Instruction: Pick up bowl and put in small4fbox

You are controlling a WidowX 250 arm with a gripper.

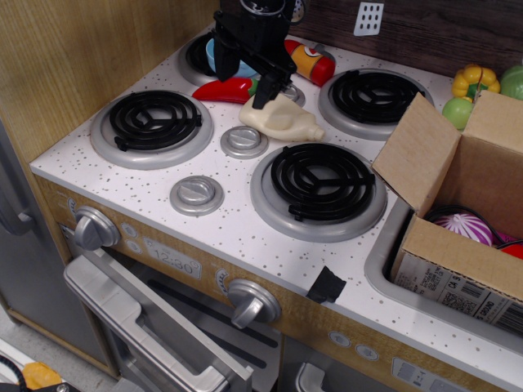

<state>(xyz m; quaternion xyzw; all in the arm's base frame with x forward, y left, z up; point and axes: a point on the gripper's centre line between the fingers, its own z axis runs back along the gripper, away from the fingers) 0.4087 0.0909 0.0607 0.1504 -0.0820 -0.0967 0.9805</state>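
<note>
The light-blue bowl (219, 55) sits on the back left burner, mostly hidden behind my black gripper (243, 83); only its left side and part of its front show. My gripper hangs open just above and in front of the bowl, with one finger near the bowl's rim and the other over the cream bottle. It holds nothing. The brown cardboard box (458, 196) with upright flaps and barcode labels stands in the sink at the right, with toy food inside.
A red pepper (222, 90), a cream toy bottle (282, 120) and a ketchup bottle (309, 61) lie around the bowl. Toy vegetables (477, 84) sit behind the box. Four black burners and silver knobs cover the stove top; a wooden wall (73, 57) stands at the left.
</note>
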